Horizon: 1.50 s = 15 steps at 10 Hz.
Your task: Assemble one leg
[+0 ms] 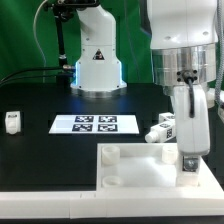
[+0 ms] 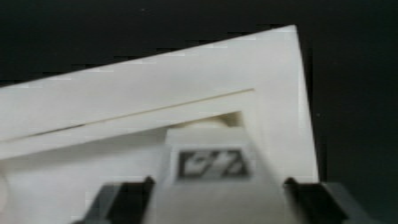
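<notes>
Fingers [image 1: 186, 150] come first, though they are small: in the exterior view they hang straight down from the white arm [image 1: 180, 40] at about four o'clock in the frame, and they are pinching the leg [image 1: 187, 165], a white blocky peg held upright between them with its lower end at the panel's surface. The wrist view confirms the grip, with two dark fingers [image 2: 128, 203] standing on either side of the leg [image 2: 214, 160] and the peg's black-and-white tag facing the camera.

By size, the black desk [image 1: 40, 150] fills most of the scene. On it, toward six o'clock, lies the large white panel [image 1: 140, 178] with its raised rim (a round socket shows near its corner at about seven o'clock of the panel). The held leg stands over the panel's edge on the exterior view's right. In the wrist view the panel [image 2: 107, 110] spreads as a pale slab behind the leg.

The marker board [image 1: 95, 124] lies flat near the frame's centre, apart from the panel. Another tagged white part [image 1: 163, 127] rests just beside the arm at three o'clock. A further small white peg [image 1: 12, 122] sits alone at nine o'clock, well apart from everything else.
</notes>
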Each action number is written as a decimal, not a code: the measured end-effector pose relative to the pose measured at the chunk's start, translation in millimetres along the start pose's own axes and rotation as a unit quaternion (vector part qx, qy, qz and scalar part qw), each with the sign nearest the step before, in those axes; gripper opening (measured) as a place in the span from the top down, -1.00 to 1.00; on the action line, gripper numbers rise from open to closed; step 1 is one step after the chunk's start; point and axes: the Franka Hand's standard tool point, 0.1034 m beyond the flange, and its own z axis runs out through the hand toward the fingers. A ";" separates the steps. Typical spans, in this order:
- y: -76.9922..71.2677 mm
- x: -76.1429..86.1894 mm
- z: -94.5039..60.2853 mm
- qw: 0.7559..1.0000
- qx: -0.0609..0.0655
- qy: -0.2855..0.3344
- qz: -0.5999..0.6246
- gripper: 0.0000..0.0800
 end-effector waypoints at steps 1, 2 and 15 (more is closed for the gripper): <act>-0.3 -4.1 -0.2 0.994 0.007 0.002 -0.112 -0.51; -0.1 -10.1 0.0 0.975 0.011 0.002 -0.223 -0.51; -4.4 5.4 -3.9 0.757 -0.002 0.032 -0.653 -0.04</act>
